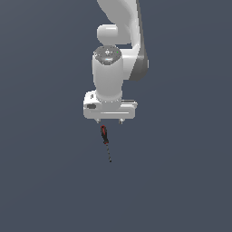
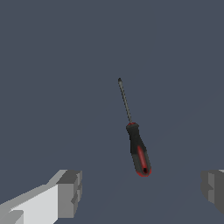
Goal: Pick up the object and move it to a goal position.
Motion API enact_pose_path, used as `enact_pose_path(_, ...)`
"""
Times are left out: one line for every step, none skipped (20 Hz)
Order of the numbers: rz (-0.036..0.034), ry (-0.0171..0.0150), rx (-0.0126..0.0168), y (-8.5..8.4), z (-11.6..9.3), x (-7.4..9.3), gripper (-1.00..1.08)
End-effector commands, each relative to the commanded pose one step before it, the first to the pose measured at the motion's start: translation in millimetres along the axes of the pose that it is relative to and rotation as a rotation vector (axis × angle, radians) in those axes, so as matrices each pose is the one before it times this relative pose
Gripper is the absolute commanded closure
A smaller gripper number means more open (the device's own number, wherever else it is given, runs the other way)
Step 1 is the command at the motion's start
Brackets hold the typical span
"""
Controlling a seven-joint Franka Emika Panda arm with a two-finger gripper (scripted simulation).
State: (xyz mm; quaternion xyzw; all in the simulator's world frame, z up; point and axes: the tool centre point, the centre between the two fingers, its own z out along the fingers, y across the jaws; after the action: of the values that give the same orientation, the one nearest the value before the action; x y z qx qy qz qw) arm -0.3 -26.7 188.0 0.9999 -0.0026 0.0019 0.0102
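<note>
The screwdriver (image 1: 105,138) has a red-and-black handle and a thin dark shaft, and lies on the dark grey floor. In the exterior view its handle end sits just below my gripper (image 1: 109,121) and its shaft points away toward the bottom of that view. In the wrist view the screwdriver (image 2: 138,148) lies between and ahead of the two grey fingertips (image 2: 70,192), touching neither. My gripper (image 2: 142,190) is open wide and empty, held above the floor.
The white arm (image 1: 115,41) rises above the gripper in the exterior view. Plain dark grey floor (image 1: 181,181) lies all around, with no other objects in view.
</note>
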Motion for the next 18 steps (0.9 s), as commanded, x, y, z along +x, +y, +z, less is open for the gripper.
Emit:
enact_pose_path(0.0,0.0,0.0,0.01,0.0,0.0,-0.92)
enact_pose_path(-0.00091,0.00034,-0.0001,-0.08,-0.19,0.06,-0.92)
enact_pose_path(-0.00273,0.00103,-0.00027,-0.25,-0.56,0.17,-0.92)
enact_pose_path(-0.0045,0.0017,-0.00044,-0.42,-0.92,0.28,-0.92)
enact_pose_path(-0.0062,0.00234,-0.00062,-0.54,-1.27,0.4,-0.92)
enact_pose_path(-0.00793,0.00298,-0.0008,-0.68,-1.61,0.52,-0.92)
enact_pose_path(-0.00966,0.00361,-0.00099,-0.84,-1.94,0.63,-0.92)
enact_pose_path(-0.00988,0.00367,-0.00104,-0.83,-1.95,0.66,-0.92)
enact_pose_path(-0.00805,0.00296,-0.00086,-0.66,-1.56,0.55,-0.92)
enact_pose_path(-0.00623,0.00226,-0.00067,-0.51,-1.17,0.43,-0.92)
enact_pose_path(-0.00439,0.00157,-0.00047,-0.34,-0.78,0.31,-0.92)
enact_pose_path(-0.00252,0.00087,-0.00026,-0.16,-0.4,0.18,-0.92)
enact_pose_path(-0.00066,0.0002,-0.00006,0.02,-0.05,0.06,-0.92)
enact_pose_path(0.00078,-0.0003,0.00009,-0.06,0.16,-0.07,-0.92)
enact_pose_path(0.00237,-0.00075,0.00022,0.18,0.26,-0.17,-0.92)
enact_pose_path(0.00107,-0.00021,0.00005,0.0,-0.09,-0.09,-0.92)
enact_pose_path(0.0,0.0,0.0,0.24,0.13,0.02,-0.92)
enact_pose_path(-0.00189,-0.00001,0.00004,-0.07,0.63,0.17,-0.92)
